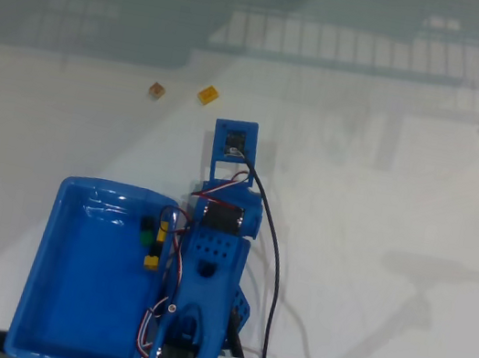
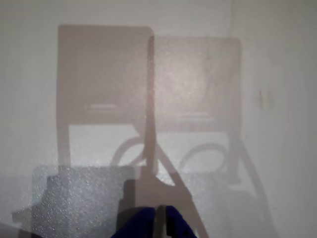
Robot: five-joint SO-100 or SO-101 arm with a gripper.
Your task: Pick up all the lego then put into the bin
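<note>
Bin (image 1: 61,296) first, at the left of the fixed view: I can see small yellow, green and dark pieces lying by its right wall, across the wall from the arm, so I judge some dropping is done. Further right and up the table (image 1: 390,168), the tan brick (image 1: 156,90) and yellow brick (image 1: 208,95) lie near each other, apart from the arm (its camera housing points their way). In the wrist view the gripper (image 2: 159,223) has its blue tips pressed together, holding nothing, over bare tabletop.
</note>
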